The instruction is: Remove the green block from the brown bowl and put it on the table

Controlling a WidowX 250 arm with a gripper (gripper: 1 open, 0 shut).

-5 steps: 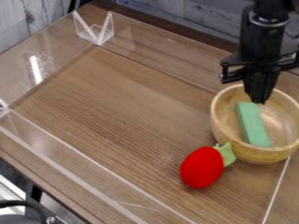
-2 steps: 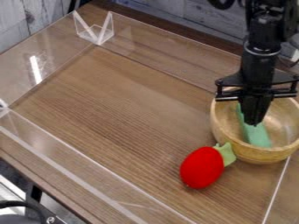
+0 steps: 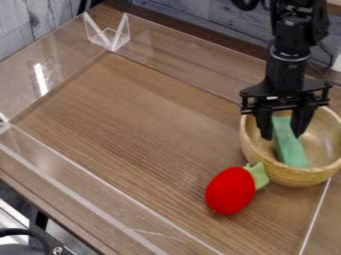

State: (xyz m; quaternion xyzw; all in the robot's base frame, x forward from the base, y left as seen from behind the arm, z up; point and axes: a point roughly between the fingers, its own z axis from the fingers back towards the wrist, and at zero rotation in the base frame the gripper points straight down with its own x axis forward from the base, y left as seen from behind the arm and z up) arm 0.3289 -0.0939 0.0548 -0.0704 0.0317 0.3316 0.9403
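Camera view, and from where I'm standing the hand [image 3: 284, 110] is over the brown bowl [image 3: 250, 159], its fingers spread well apart with nothing clamped that I can see. Below it, inside the bowl, lies the green block [image 3: 289, 145], its far end just under the gap between the fingers and the rest running out toward the near rim. That's what matters: the long axis leads away from the hand, roughly across the line of the fingers' spread, so closing should pinch the narrow sides. Whether the tips touch the block, I can't tell. The red strawberry [image 3: 232, 191] sits on the surface [image 3: 127, 129], nearer me than the hand. No brand, label or writing is readable.
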